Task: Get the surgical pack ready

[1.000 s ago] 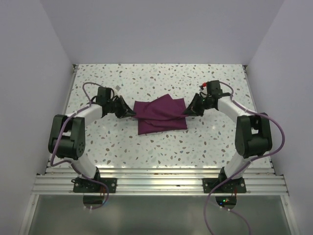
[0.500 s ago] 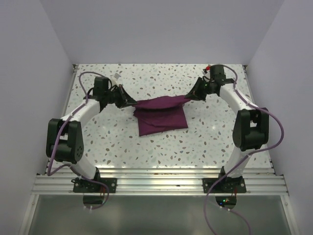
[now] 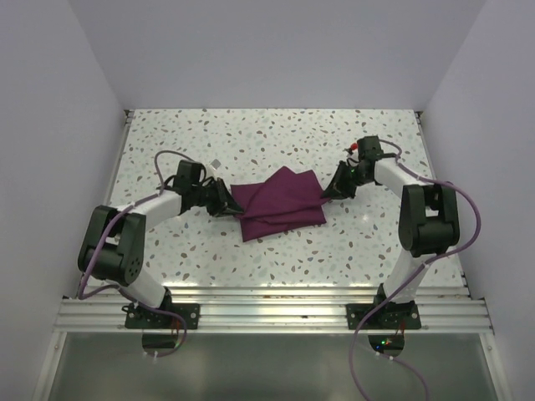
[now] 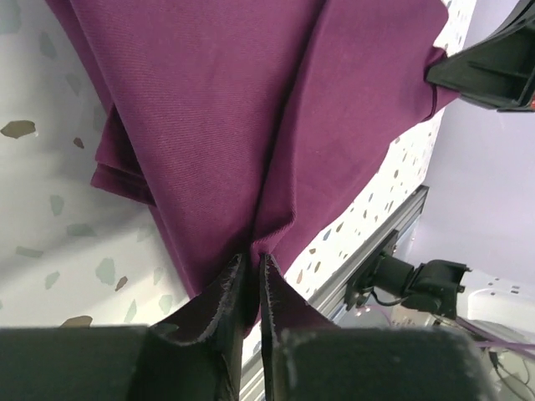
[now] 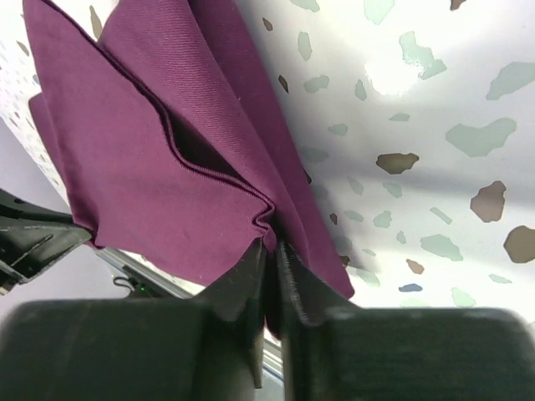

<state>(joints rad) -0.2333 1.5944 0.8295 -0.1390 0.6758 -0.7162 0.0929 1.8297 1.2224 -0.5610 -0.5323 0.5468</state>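
Note:
The surgical pack shows only as a plum-purple cloth (image 3: 280, 200), lying folded in layers mid-table. No tray, instruments or pads are visible. My left gripper (image 3: 227, 203) sits low at the cloth's left edge. In the left wrist view its jaws (image 4: 253, 259) are nearly together, pinching a fold of the cloth (image 4: 251, 125). At the cloth's right corner, my right gripper (image 3: 330, 190) is also low. In the right wrist view it (image 5: 272, 244) is shut on a bunched hem of the cloth (image 5: 150, 142).
The speckled table (image 3: 276, 134) is walled on the left, back and right. An aluminium rail (image 3: 267, 313) runs along the near edge by the arm bases. Purple cables loop beside each arm.
Half a second ago both grippers held the cloth's edge raised and stretched farther back. They have come nearer and lower, laying that edge over the bundle. The left jaws look slightly parted.

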